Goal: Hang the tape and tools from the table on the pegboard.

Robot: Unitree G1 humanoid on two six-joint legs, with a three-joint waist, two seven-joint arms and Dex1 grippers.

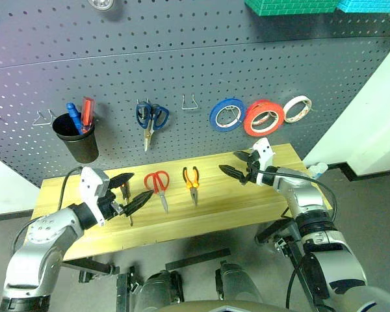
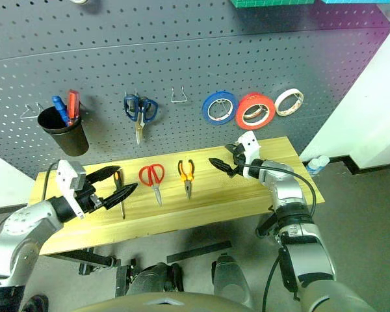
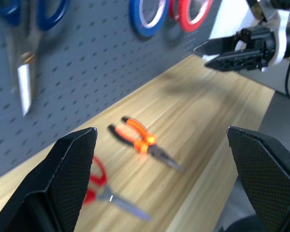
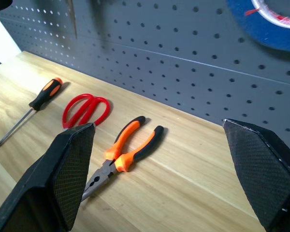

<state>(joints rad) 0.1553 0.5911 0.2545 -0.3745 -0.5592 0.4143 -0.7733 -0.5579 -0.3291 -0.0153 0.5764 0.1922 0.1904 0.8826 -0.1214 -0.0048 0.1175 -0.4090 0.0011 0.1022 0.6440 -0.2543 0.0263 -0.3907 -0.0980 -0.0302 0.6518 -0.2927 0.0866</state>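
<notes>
The wide red tape hangs on the dark grey pegboard, between a blue roll and a thin pale roll. On the light wood table lie the orange-and-black pliers, the red-handled scissors and the slim screwdriver. My left gripper hovers open over the table's left part, in front of the screwdriver and partly hiding it. My right gripper is open and empty above the table's right half, below the blue roll and pointing toward the pliers.
The pegboard also holds a blue tape roll, a thin pale roll, blue-handled scissors, an empty wire hook and a black cup with blue and red tools. Green and teal bins sit above.
</notes>
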